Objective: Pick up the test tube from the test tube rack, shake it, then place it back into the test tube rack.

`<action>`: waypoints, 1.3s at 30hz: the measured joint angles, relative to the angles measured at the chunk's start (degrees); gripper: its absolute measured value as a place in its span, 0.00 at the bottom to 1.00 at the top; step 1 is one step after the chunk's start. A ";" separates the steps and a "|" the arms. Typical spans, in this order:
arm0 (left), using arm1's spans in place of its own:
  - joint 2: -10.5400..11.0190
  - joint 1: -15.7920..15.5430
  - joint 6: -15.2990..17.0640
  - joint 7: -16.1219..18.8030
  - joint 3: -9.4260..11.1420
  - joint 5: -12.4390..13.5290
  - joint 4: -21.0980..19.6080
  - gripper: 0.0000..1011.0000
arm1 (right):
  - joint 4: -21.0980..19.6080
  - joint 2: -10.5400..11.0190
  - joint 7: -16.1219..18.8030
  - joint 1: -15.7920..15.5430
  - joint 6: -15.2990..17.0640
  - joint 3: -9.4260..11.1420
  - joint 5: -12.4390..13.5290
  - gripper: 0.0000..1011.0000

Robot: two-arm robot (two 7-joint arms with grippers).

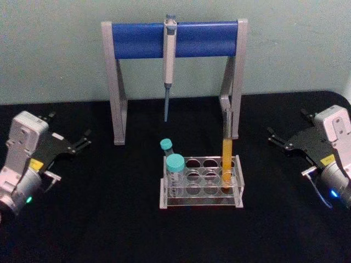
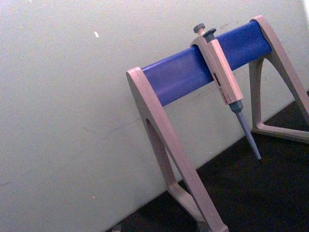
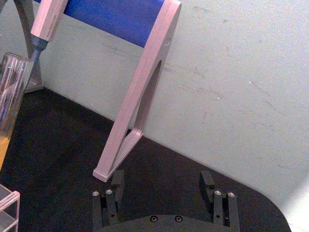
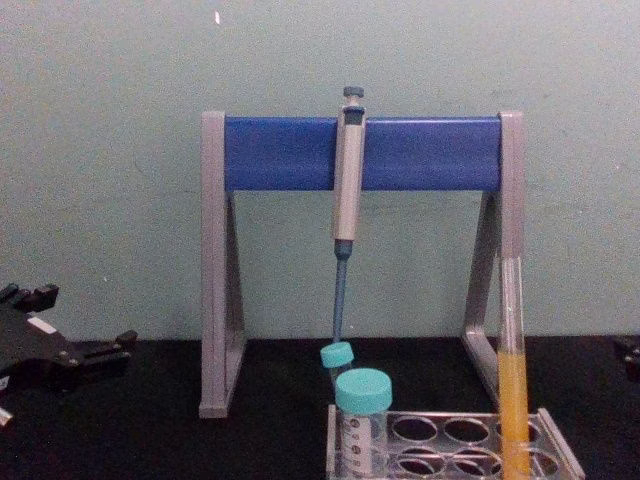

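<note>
Black desk (image 1: 109,224), bare across its near part, with open room on both sides of the rack.

Left gripper (image 1: 71,124) hovers at the desk's left side. Its fingers are spread apart and grasp nothing. Right gripper (image 1: 285,121) hovers at the right side, and its fingers (image 3: 206,181) are likewise released and empty. Both point inward towards the centre. Each is well apart from the rack, with bare black desk between.

One clear rack (image 1: 197,204) stands at the centre, near the middle of the desk. It holds three things. One test tube (image 1: 227,159) stands upright in a hole in the right-hand column. Its lower part is orange-yellow, and it rises far above the rack. Which row it sits in cannot be told. The tube is on the side nearer the right gripper and touches neither set of fingers. Two teal-capped vials stand in the left-hand column, one (image 1: 175,171) in front and one (image 1: 166,148) behind it. The other holes are empty.

Behind the rack, one grey stand (image 1: 118,82) with a blue crossbar spans the centre. One pipette (image 1: 169,60) hangs from the bar's middle, tip down and clear of the desk.

The desk's back edge meets a pale wall (image 1: 55,49) just behind the stand. The desk's far right corner is rounded.
</note>
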 joint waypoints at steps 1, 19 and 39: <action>0.00 0.00 0.00 0.00 0.00 0.00 0.00 0.99 | 0.00 0.00 0.00 0.00 0.00 0.00 0.00 0.99; 0.00 0.00 0.00 0.00 0.00 0.00 0.00 0.99 | 0.00 0.01 0.00 0.01 0.01 0.00 -0.01 0.99; 0.00 0.00 0.00 0.00 0.00 0.00 0.00 0.99 | -0.01 0.01 0.00 0.00 0.01 0.00 -0.01 0.99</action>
